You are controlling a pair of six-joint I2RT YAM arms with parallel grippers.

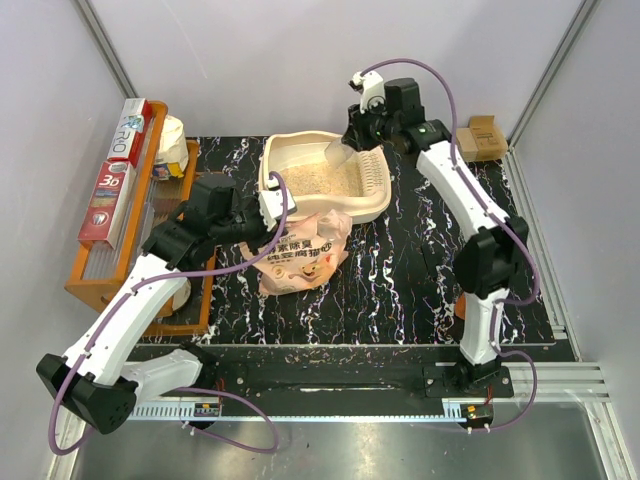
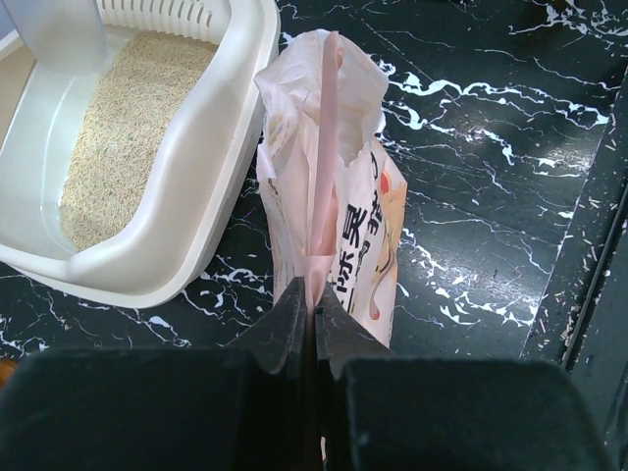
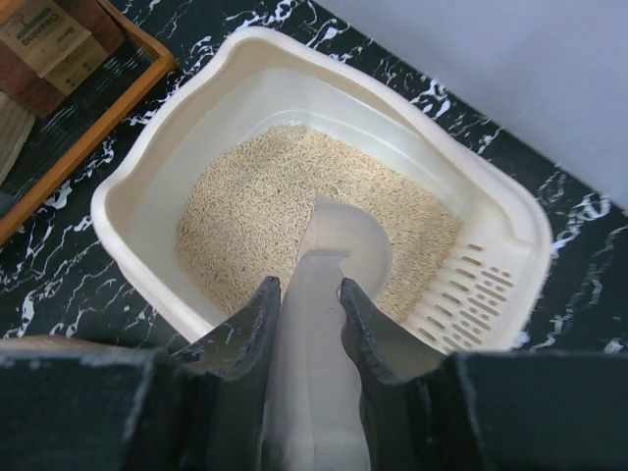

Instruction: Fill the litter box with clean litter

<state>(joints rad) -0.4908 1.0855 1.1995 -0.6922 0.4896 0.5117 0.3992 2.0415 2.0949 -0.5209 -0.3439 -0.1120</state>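
Note:
The cream litter box (image 1: 272, 165) stands at the back middle of the table, its slotted grille (image 3: 461, 294) at the right end. Pale tan litter (image 1: 318, 180) covers its floor, also seen in both wrist views (image 2: 128, 128) (image 3: 245, 206). My right gripper (image 3: 309, 289) is shut on the handle of a translucent white scoop (image 3: 339, 245), whose bowl rests over the litter inside the box. My left gripper (image 2: 314, 299) is shut on the pink top strip of the pink-and-white litter bag (image 2: 334, 196), which stands just in front of the box (image 2: 196, 167); the bag (image 1: 300, 250) sags on the table.
An orange wooden tray (image 1: 100, 270) with long foil and wrap boxes (image 1: 120, 170) and a white roll (image 1: 175, 145) runs along the left edge. A small cardboard box (image 1: 485, 138) sits at the back right. The table is black marble-patterned.

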